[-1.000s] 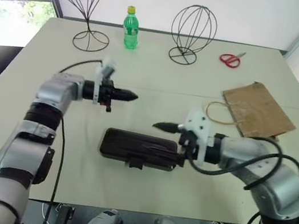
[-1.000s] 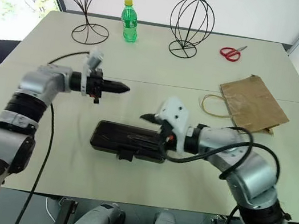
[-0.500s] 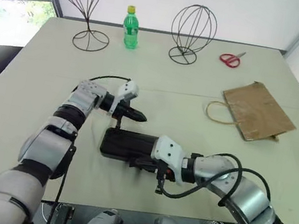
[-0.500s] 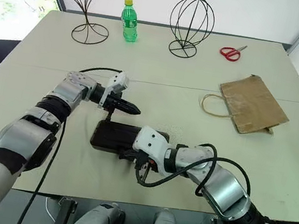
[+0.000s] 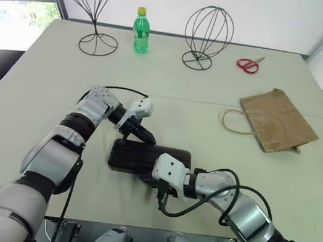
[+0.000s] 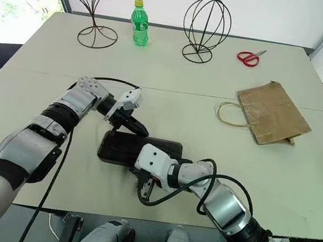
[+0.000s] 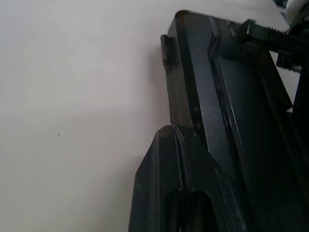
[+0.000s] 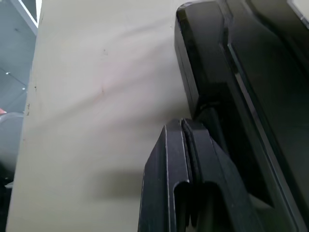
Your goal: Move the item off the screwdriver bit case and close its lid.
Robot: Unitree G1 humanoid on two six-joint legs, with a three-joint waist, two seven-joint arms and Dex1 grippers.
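At the near side of the table [image 5: 301, 183], the right gripper [image 8: 182, 126] has its two fingers pressed tight together, holding nothing; its tip touches the near long edge of the case [image 5: 140, 155], by the small catch there; the black case lies flat in the middle of the table, its lid down as far as can be seen; at the far edge of the case, near its middle, the left gripper [image 7: 177, 131] also has its jaws closed on nothing, tip against the case; further back on the right lies a paper bag [image 5: 279, 120]; along the far edge stand a tall wire stand [image 5: 85, 4], a green bottle [image 5: 141, 31], a round wire stand [image 5: 208, 36] and red scissors [image 5: 248, 64].
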